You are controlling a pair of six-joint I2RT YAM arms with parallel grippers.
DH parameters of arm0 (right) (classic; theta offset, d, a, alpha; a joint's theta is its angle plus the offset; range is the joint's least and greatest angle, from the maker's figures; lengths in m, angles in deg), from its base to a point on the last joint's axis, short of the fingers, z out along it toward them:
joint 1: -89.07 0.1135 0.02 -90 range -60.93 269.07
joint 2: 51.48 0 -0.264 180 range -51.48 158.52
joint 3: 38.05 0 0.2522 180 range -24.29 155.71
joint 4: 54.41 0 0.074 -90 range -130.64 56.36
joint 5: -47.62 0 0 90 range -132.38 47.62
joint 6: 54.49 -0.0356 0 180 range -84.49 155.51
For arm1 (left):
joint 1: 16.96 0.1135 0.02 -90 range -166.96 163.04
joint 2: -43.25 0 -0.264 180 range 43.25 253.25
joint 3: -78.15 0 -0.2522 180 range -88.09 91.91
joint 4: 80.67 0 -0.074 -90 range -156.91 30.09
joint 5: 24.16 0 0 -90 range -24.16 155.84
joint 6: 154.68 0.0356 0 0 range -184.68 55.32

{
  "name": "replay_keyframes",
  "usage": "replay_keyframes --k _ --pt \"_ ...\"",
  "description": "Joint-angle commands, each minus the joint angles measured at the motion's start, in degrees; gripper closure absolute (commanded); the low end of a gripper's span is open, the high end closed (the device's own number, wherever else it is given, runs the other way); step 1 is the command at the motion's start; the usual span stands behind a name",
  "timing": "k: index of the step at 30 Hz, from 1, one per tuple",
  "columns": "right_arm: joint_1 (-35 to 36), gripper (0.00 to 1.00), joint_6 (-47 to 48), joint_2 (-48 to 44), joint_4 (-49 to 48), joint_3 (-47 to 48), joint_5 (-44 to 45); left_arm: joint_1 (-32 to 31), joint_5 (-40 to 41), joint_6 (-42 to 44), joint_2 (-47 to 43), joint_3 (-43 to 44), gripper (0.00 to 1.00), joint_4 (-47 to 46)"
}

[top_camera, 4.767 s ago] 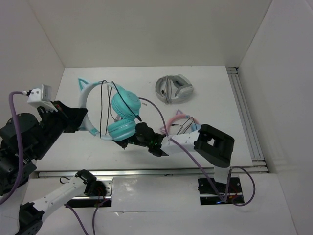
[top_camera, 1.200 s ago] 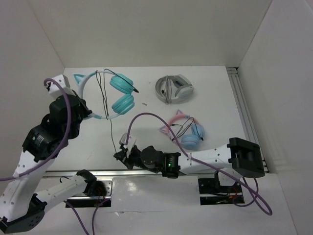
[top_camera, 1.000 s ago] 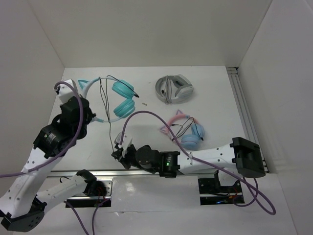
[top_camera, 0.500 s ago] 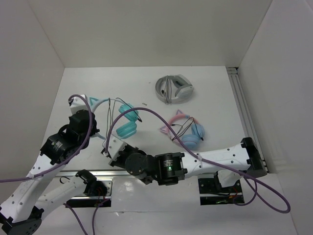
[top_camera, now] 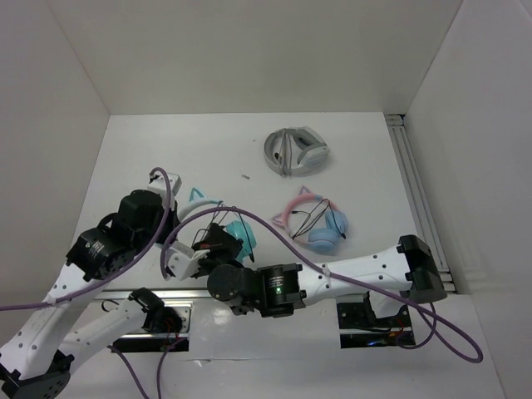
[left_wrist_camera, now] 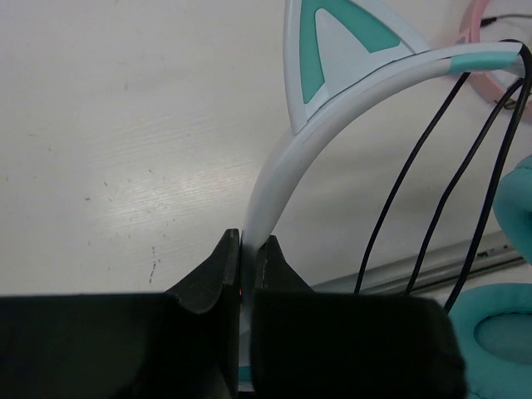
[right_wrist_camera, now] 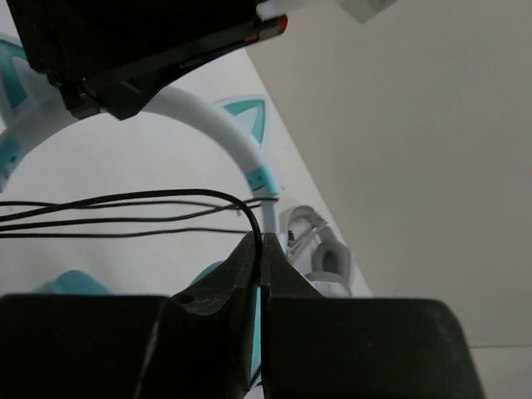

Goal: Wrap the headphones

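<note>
The headphones (top_camera: 241,231) are teal with a pale headband and cat ears, and hang low near the table's front left. My left gripper (top_camera: 179,218) is shut on the white headband (left_wrist_camera: 283,166), just below a cat ear (left_wrist_camera: 332,41). Loops of thin black cable (left_wrist_camera: 432,191) cross the band, and a teal ear cup (left_wrist_camera: 499,349) shows at the lower right. My right gripper (top_camera: 218,241) reaches across from the right. In the right wrist view the right gripper (right_wrist_camera: 260,241) is shut on the black cable (right_wrist_camera: 166,199), close to the headband (right_wrist_camera: 224,133).
Grey-and-white headphones (top_camera: 296,150) lie at the back middle. Pink cat-ear headphones (top_camera: 314,220) lie just behind my right arm. A small bit (top_camera: 244,176) sits on the table to the left of them. A metal rail (top_camera: 420,199) runs along the right wall.
The left arm has carried the headphones a little to the right and toward the front. The right gripper, now holding the cable, has risen and turned over the headphones.
</note>
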Motion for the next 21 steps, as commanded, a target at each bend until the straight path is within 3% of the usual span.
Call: replay_keyframes --k 1,6,11,14,21 --pt "0.2 1.00 10.6 -0.7 -9.2 0.3 2.5 -0.5 -6.1 1.6 1.5 3.6 1.00 -0.4" --pt "-3.4 1.00 14.6 -1.2 -9.2 0.3 3.0 -0.5 -6.8 2.1 3.3 6.3 1.00 1.6" --pt "-6.9 0.98 4.5 -5.4 0.7 0.9 -3.6 -0.5 -6.8 2.6 3.3 7.4 1.00 2.8" --pt "-8.2 0.93 3.6 -7.3 1.3 -0.4 -5.2 -0.5 -7.8 3.1 3.3 8.8 1.00 4.0" --pt "-13.0 0.93 -0.3 -9.3 5.8 -1.8 -7.6 -0.5 -9.8 3.7 4.4 11.7 1.00 6.9"
